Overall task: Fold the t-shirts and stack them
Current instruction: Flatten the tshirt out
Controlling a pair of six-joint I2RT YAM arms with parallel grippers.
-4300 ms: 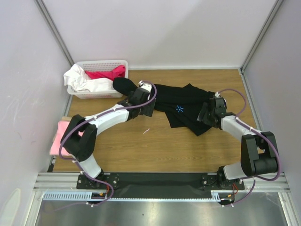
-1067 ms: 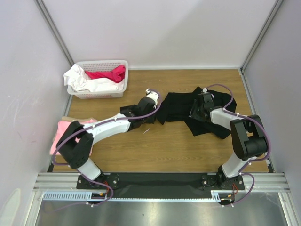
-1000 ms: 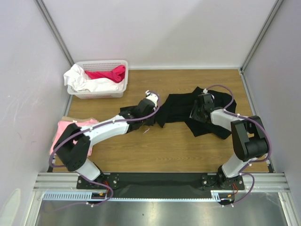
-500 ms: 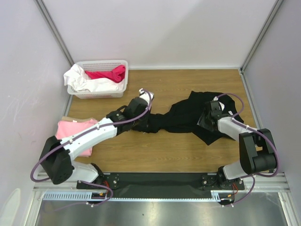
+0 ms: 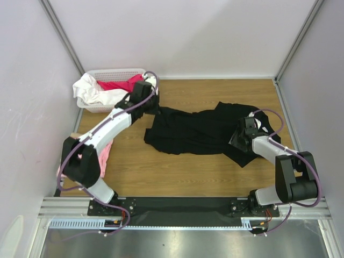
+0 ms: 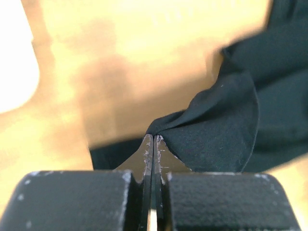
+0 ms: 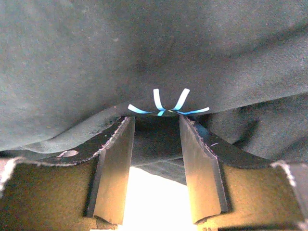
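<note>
The black t-shirt (image 5: 188, 131) lies spread and rumpled across the middle of the wooden table. My left gripper (image 5: 153, 105) is shut on its far-left corner (image 6: 211, 130), just right of the basket; the cloth pinches to a point at the tips (image 6: 154, 138). My right gripper (image 5: 236, 141) rests on the shirt's right part. Its fingers (image 7: 115, 163) stand apart with their tips against the cloth, just under the pale-blue starburst mark (image 7: 166, 109), and nothing fills the gap. The light pink t-shirt (image 5: 103, 156) lies at the table's left edge, partly hidden by my left arm.
A white basket (image 5: 91, 107) with white and magenta cloth stands at the far left corner, close behind my left wrist. Grey walls close in the table on the left, back and right. Bare wood (image 5: 183, 172) shows in front of the black shirt.
My left gripper has carried the shirt's corner back and left towards the basket, and the bunched cloth has spread out wider. The right gripper has stayed on the shirt's right part.
</note>
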